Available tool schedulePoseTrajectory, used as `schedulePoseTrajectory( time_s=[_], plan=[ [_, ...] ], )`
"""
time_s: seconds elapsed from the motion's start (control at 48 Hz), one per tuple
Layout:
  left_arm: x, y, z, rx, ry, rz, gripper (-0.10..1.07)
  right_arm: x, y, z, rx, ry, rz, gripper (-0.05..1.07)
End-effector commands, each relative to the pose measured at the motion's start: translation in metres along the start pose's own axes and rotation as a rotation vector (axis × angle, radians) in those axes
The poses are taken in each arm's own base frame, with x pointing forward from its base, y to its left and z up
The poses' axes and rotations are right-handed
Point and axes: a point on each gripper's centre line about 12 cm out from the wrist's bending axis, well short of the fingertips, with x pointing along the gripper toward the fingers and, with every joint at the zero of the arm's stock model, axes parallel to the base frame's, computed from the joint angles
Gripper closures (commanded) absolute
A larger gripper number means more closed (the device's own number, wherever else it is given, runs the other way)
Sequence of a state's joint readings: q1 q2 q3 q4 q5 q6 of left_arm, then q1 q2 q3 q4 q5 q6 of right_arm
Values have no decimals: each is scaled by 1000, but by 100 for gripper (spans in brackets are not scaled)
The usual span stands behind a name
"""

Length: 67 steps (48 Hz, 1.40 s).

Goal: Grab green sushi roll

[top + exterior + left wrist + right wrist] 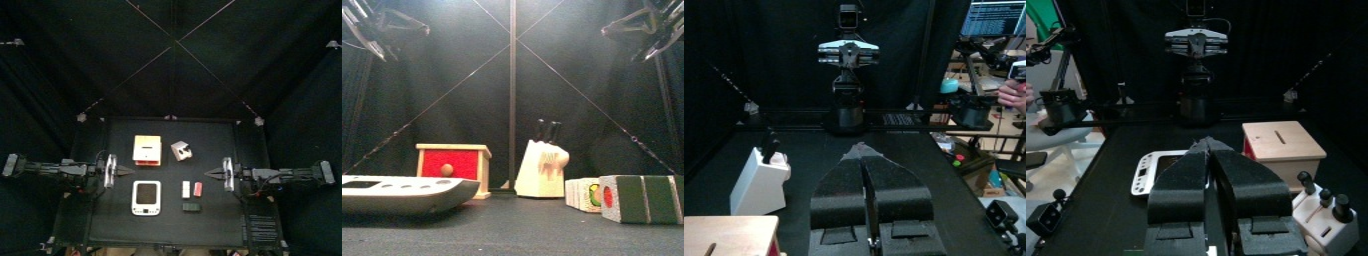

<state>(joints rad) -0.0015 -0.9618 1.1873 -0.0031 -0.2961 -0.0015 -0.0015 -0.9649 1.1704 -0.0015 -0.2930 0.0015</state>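
Observation:
The green sushi roll (191,208) is a tiny dark block near the table's front edge, right of the white handheld device (147,197). In the front view the roll (647,198) stands near and large at the right, with a red spot on its end. My left gripper (110,171) rests at the table's left edge, raised and shut (863,152). My right gripper (227,173) rests at the right edge, raised and shut (1208,147), behind and right of the roll. Neither wrist view shows the roll.
A small red-and-white piece (190,188) lies just behind the roll. A wooden box with a red face (147,150) and a white knife block (179,151) stand mid-table. A person's hand (1011,90) shows beyond the curtains.

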Motion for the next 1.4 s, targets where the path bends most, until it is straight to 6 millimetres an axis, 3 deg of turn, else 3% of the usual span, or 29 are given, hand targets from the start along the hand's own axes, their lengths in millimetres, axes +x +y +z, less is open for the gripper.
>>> schedulePoseTrajectory(
  time_s=[0.0,0.208,0.417,0.833,1.062,1.375],
  plan=[
    [8,-4,3,12,-32,-22,105,4,-1,1,3,3,-3,104],
    [19,-16,-7,57,-22,-84,100,13,-1,-7,55,49,-6,100],
    [27,-20,-12,56,-20,-103,100,26,0,-8,228,102,-18,100],
    [27,-19,-14,36,-12,-94,100,40,6,-20,511,480,-97,100],
    [26,-19,-16,27,-7,-91,100,46,11,-21,551,590,-121,100],
    [25,-17,-19,2,0,-76,100,59,32,-35,530,731,-84,100]
  ],
)
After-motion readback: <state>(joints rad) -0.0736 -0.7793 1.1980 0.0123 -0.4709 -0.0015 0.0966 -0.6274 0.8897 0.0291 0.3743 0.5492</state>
